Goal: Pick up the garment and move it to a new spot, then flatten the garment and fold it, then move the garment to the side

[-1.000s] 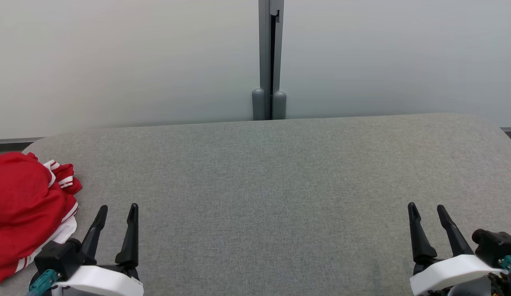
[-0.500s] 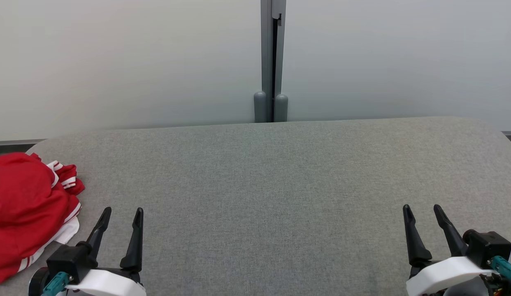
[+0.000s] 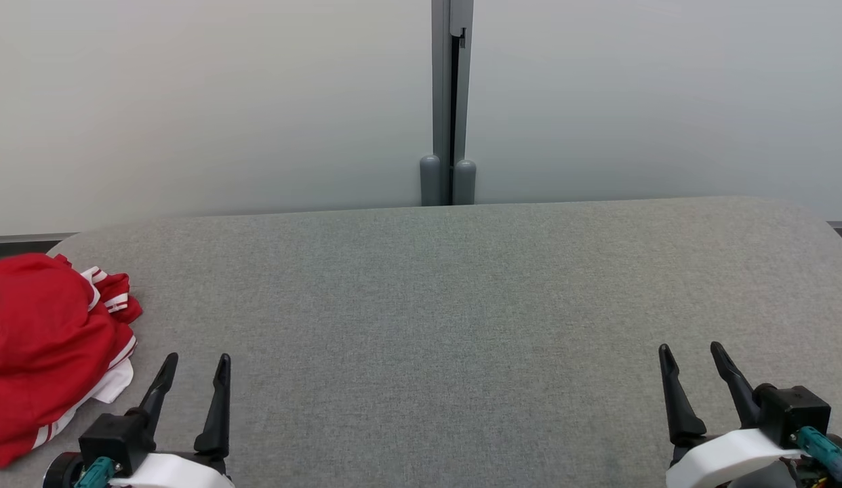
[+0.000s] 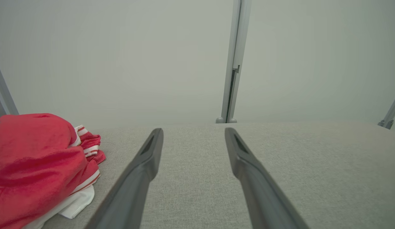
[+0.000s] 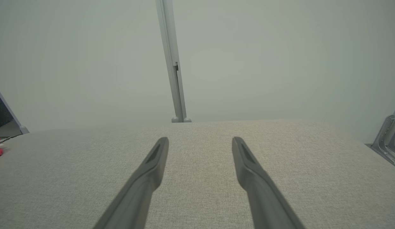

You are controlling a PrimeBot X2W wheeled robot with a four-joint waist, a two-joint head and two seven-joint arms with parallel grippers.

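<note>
Both jaws wide open, empty: left gripper (image 3: 196,361), right gripper (image 3: 689,350) over grey table (image 3: 421,305). Red garment (image 3: 41,339) crumpled at left; right wrist view adds metal bracket (image 5: 387,140), far right.

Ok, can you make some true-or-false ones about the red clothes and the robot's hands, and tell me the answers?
1. The red garment lies bunched up at the left end of the grey table. True.
2. The left gripper is holding the garment. False: it is open and empty, with the garment lying to its left.
3. The right gripper is open and empty. True.
4. The garment is plain red all over. False: it has white stripes.
</note>
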